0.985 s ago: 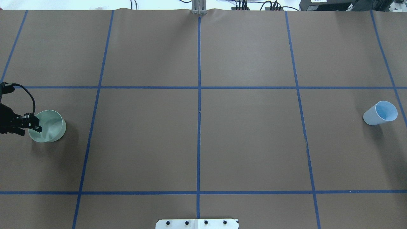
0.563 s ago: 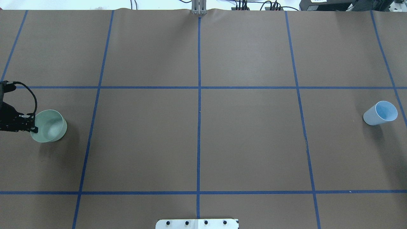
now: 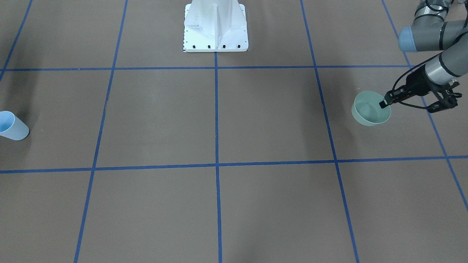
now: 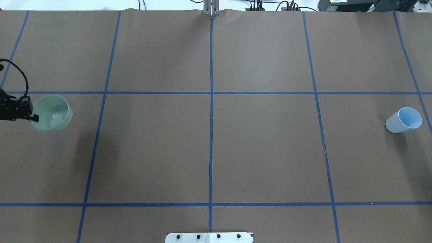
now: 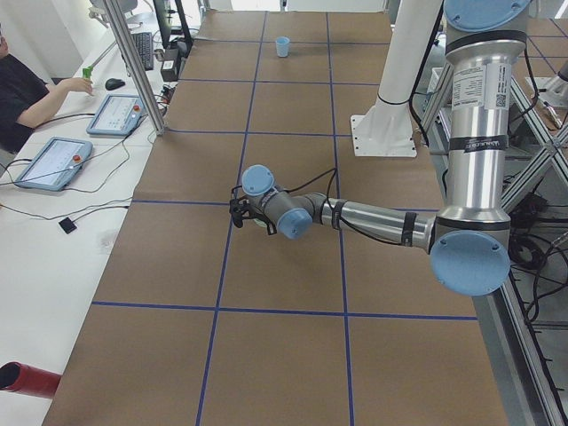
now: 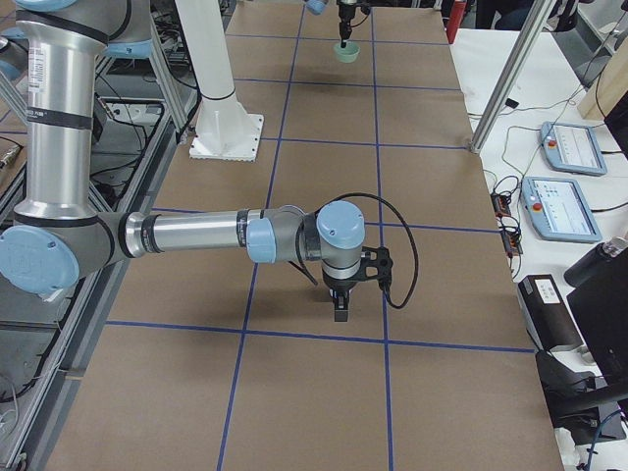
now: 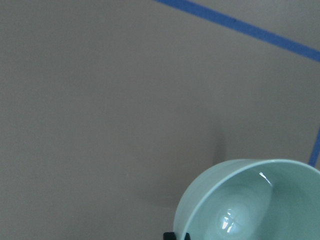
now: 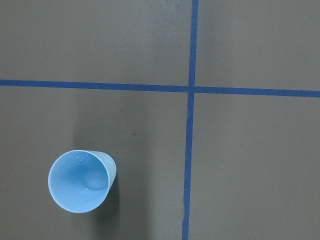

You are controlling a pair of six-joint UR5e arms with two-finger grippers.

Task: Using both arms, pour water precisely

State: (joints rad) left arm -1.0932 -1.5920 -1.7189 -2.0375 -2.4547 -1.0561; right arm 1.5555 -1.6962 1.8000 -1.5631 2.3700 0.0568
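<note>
1 pale-green bowl (image 3: 360,117) is clamped at its rim by the left pincer (image 3: 383,104); right pincer (image 6: 340,314): empty, but open or closed, cannot tell.

A robotics lab: grey robot arms (image 6: 196,235) reach over a wide desk (image 4: 152,152) papered brown and gridded with blue tape (image 4: 211,135), around a white bolted pedestal (image 3: 215,25). Across from the pedestal, a second, white desk (image 5: 53,240) holds teach pendants (image 5: 51,162), with a person (image 5: 22,98) seated there.

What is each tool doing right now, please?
Left tool: closed on the pale-green bowl rim.
Right tool: hovering empty above the desk; whether it is open or closed cannot be told.
</note>
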